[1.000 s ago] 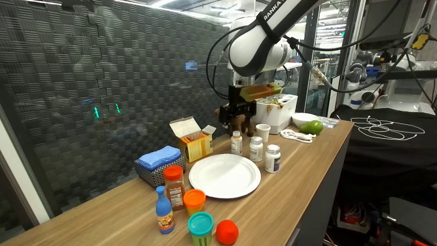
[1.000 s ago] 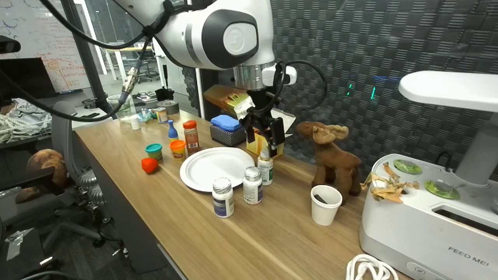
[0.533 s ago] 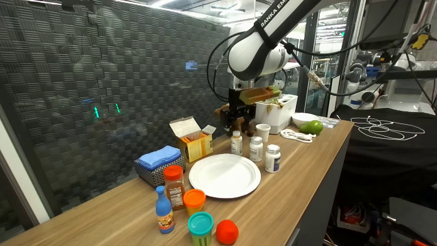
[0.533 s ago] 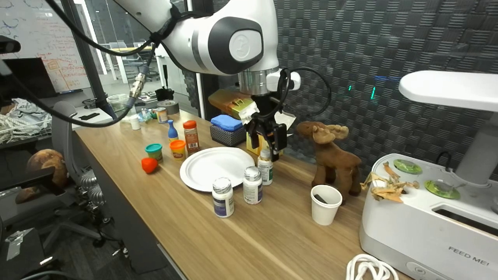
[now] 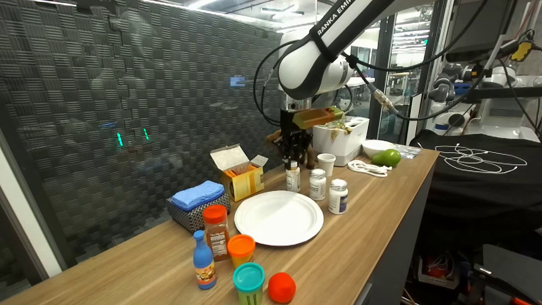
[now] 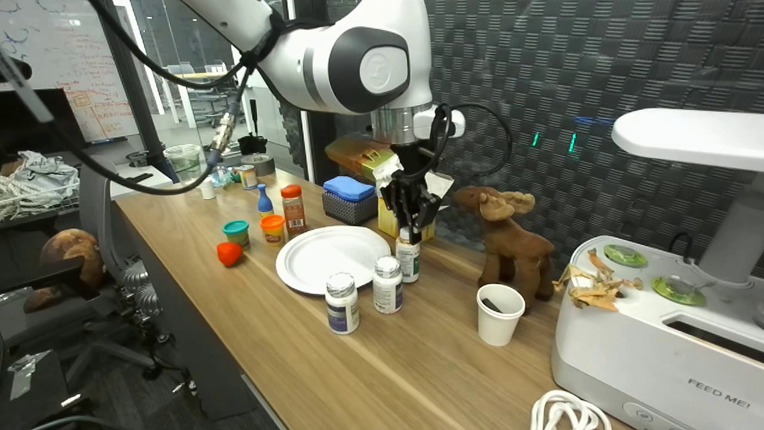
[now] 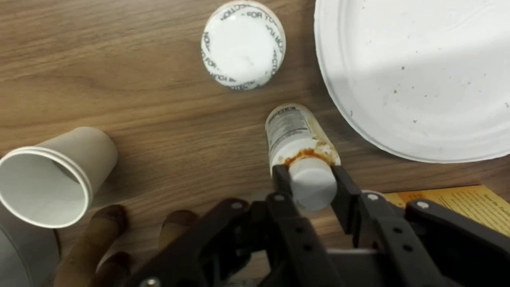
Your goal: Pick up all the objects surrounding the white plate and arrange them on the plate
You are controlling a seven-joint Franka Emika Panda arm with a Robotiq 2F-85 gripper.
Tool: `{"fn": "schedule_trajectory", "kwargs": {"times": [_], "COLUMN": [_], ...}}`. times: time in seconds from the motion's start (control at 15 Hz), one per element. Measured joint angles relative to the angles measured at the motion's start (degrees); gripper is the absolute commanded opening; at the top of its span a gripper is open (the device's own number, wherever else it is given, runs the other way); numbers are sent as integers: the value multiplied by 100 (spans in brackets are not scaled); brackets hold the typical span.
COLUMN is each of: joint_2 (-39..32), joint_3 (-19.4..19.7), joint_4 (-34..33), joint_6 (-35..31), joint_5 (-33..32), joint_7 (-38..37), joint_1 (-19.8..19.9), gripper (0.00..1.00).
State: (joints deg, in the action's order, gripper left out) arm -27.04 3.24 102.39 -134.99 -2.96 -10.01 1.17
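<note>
The round white plate (image 5: 279, 218) lies flat. Near one side stand a white-capped bottle (image 7: 302, 153), brown-stained at the neck, and two white pill bottles (image 6: 342, 307) (image 6: 388, 288), all upright; near the opposite side cluster a red-lidded spice jar (image 5: 217, 234), blue bottle (image 5: 204, 262), orange-lidded Play-Doh tub (image 5: 241, 250), teal-lidded tub (image 5: 249, 281) and red ball (image 5: 281, 288).

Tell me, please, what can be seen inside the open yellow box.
Inside the yellow box, an exterior view shows the tops of orange things, perhaps packets. The box's near walls cover their lower parts and anything beneath, so I cannot tell how many there are.
</note>
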Motion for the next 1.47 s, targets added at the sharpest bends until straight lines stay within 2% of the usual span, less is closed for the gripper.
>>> {"fn": "schedule_trajectory", "kwargs": {"times": [0.53, 0.87, 1.2, 1.47], "joint_2": [650, 1073, 1047, 895], "joint_3": [36, -290, -571, -587], "joint_4": [-19, 58, 391, 634], "joint_6": [547, 975, 933, 484], "joint_5": [-82, -37, -14, -104], "joint_7": [-108, -152, -177, -199], "joint_1": [-144, -470, -718, -838], "gripper": [8, 7, 7, 7]}}
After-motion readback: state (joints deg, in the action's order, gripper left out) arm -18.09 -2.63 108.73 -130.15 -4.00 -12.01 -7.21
